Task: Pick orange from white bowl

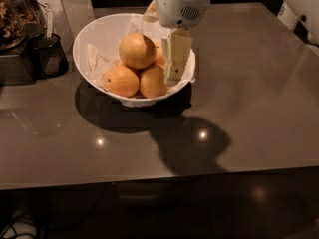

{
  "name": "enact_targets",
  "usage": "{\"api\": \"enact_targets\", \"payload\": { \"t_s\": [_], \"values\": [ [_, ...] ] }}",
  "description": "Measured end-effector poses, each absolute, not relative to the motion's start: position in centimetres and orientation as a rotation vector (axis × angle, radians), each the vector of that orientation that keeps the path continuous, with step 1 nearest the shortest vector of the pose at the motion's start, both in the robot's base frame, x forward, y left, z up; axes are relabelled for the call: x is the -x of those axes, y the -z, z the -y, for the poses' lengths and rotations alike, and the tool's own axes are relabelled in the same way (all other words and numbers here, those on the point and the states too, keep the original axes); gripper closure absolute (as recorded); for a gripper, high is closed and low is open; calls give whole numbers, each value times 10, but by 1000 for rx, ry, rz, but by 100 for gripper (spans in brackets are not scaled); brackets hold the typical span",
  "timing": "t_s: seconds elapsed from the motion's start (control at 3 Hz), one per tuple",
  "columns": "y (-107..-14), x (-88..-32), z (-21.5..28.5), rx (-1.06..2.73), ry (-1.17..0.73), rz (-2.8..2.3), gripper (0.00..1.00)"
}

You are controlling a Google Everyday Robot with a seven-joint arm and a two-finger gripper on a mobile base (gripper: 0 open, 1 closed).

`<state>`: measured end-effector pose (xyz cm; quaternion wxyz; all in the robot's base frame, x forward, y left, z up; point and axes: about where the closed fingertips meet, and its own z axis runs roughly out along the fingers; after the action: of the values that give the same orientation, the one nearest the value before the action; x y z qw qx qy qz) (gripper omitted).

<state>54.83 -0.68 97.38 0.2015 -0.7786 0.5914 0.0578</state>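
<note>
As I sweep in from the left, I've got a dark appliance at the far left edge of the tabletop. Just beside it is a small black cup with a white tag sticking up out of it.

Moving right, here's the white bowl, set on the far-left part of the grey tabletop. It is lined with crumpled white paper that shows along its left inner wall. Inside, the fruit is piled up. The orange, the big pale one, rides on top of the heap at about the bowl's centre, resting on the smaller oranges. Two of those sit at the near side, touching each other, and a sliver of a third is tucked behind on the right.

Right of the pile, the hand hangs down into the bowl's right half, just beside the orange. From my angle its tip overlaps the near-right small one. I'm seeing it side-on, so I cannot tell whether it is open or closed, and I can't make out anything in its grasp. The orange sits free on the pile.

Above the hand, the white wrist housing hovers over the bowl's far right rim. The arm's shadow pools dark on the tabletop on the near side of the bowl. In the far right corner there's a white object, cut off by the frame.
</note>
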Motion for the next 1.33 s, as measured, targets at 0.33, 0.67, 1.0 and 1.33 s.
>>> {"api": "enact_targets", "payload": {
  "t_s": [0.33, 0.67, 1.0, 1.33],
  "values": [
    [-975, -562, -2, 2180, -177, -1612, 0],
    [-976, -585, -19, 2234, -175, -1548, 0],
    [-975, -607, -37, 2278, -186, -1493, 0],
    [-963, -622, -46, 2283, -237, -1482, 0]
  ]
}}
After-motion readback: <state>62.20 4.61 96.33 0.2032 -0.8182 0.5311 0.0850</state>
